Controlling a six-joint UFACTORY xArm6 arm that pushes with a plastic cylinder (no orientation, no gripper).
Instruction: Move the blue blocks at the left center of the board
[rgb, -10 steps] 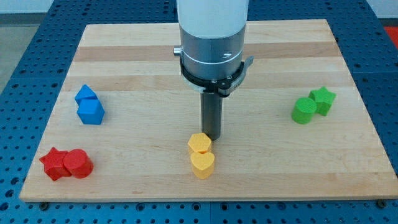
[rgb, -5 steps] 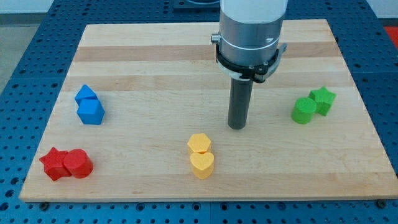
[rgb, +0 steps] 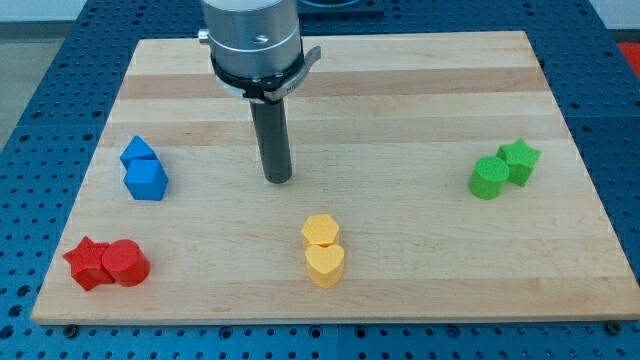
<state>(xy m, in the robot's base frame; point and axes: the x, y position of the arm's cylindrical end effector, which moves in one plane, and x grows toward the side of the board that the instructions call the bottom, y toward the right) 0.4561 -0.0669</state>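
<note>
Two blue blocks sit touching at the view's left centre: a small blue block (rgb: 136, 151) behind a blue cube (rgb: 146, 180). My tip (rgb: 278, 180) rests on the wooden board (rgb: 420, 80) near the middle, well to the right of the blue blocks and apart from them. It stands above and left of the yellow pair.
A yellow hexagon (rgb: 320, 230) touches a yellow heart (rgb: 325, 265) at bottom centre. A red star (rgb: 86, 262) and red cylinder (rgb: 125, 264) sit at bottom left. A green cylinder (rgb: 489, 177) and green star (rgb: 520, 160) sit at the right.
My tip swung from beside the yellow hexagon out to the right, then back left across the board to left of centre. No block has moved.
</note>
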